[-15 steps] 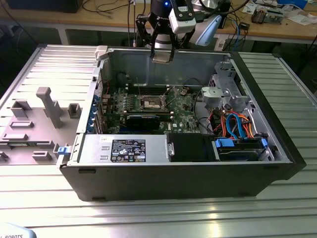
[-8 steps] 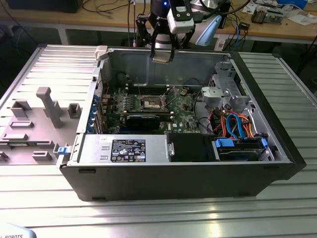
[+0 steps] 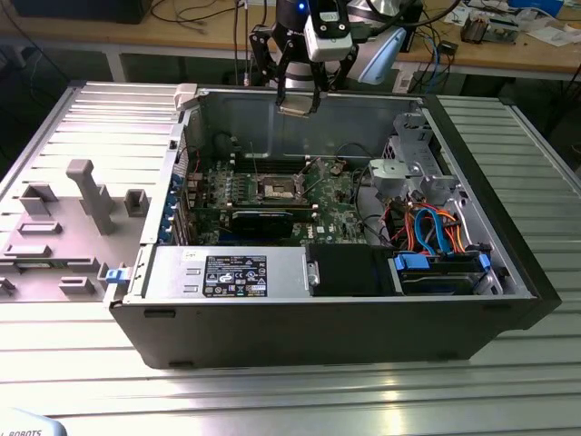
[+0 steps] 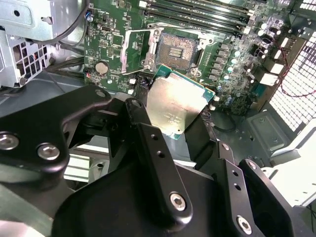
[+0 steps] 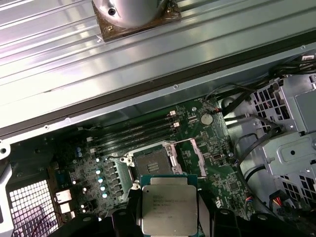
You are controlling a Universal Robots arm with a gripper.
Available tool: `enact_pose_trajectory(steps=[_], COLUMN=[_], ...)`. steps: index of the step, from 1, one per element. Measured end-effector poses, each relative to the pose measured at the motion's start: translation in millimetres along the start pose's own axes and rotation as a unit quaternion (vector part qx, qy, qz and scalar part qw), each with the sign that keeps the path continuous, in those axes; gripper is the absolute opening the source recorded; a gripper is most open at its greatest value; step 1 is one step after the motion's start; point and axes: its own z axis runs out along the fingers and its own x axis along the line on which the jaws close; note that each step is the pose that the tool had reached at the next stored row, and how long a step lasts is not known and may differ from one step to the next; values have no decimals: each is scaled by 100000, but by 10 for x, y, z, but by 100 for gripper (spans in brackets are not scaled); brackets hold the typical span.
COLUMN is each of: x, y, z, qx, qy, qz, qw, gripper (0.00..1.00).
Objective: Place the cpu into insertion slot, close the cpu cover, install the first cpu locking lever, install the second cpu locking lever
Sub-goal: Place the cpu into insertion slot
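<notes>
first step in hand: gripper (image 3: 298,98) clamped on the cpu (image 5: 169,205), well above the open slot (image 5: 153,162); i judge the chip needs squaring with it.

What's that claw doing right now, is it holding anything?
Gripper: part open, holding the cpu.

cpu (image 4: 177,101) above insertion slot (image 4: 178,49), cpu cover (image 4: 148,54) seemingly beside

Bright overhead light glares off ribbed table (image 3: 381,400)
</notes>
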Motion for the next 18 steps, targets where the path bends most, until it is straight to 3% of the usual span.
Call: enact_pose_trajectory(steps=[6,9,12,14,18], x=[0,0,26,71,77], y=[0,0,-9,-23,-25], z=[0,0,2,2,1], qx=[-10,-44,-96,-98,-96], qy=[-37,-221,-434,-455,-458], qz=[396,2504,4898,5131,5213], qw=[99999,99968,99879,99867,99863], gripper=[55,55,55,55,55])
